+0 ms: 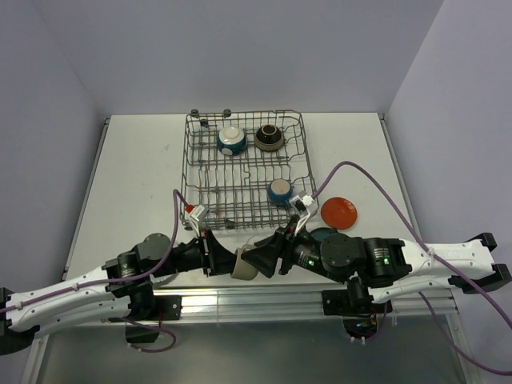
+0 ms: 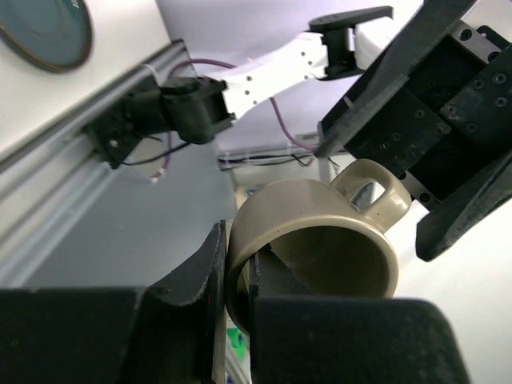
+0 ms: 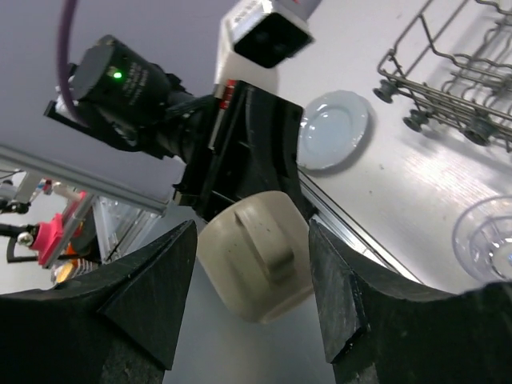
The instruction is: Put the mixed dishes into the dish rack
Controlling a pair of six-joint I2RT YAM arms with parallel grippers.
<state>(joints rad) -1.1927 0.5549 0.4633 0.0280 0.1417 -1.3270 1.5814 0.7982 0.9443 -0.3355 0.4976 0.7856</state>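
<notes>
Pinched by rim in left tool (image 2: 238,288): beige cup (image 2: 320,240), above near edge of counter (image 1: 136,176). Handle (image 3: 268,248) is turned toward right tool (image 3: 252,268), spread open astride cup. Dish rack (image 1: 192,160) lies beyond.

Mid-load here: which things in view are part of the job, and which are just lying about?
Job: dish rack, beige cup pinched by left hand, right hand open around it, blue mug, white-inside bowl, brown bowl, orange-red plate, teal plate, pale plate, clear glass.
Lying about: purple cable, aluminium rail.
</notes>
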